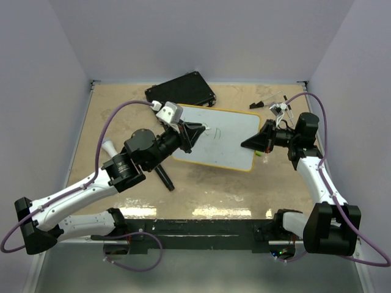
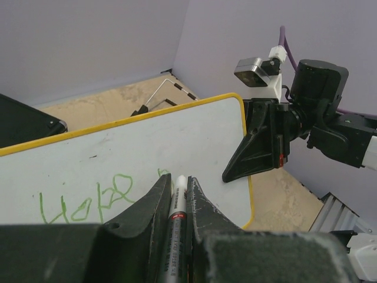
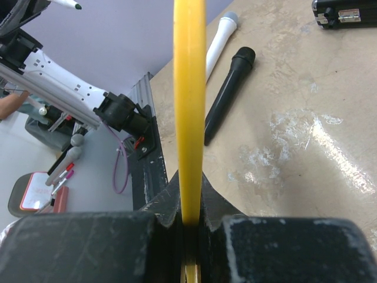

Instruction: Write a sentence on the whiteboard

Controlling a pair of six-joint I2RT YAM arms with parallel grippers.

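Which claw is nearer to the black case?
Left. The left claw, holding a marker, is over the whiteboard end beside the case; the right claw clamps the opposite edge.

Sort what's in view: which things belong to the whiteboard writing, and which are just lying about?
In use: flat white yellow-rimmed whiteboard; green handwritten scribbles; white-tipped marker in the left gripper; right gripper clamping the board's edge.
Lying about: black rectangular case; loose black microphone; white tube near it.

Pale lilac walls [image 1: 201, 36], tan speckled tabletop [image 1: 201, 189], glare patch [image 1: 214, 212] near front edge
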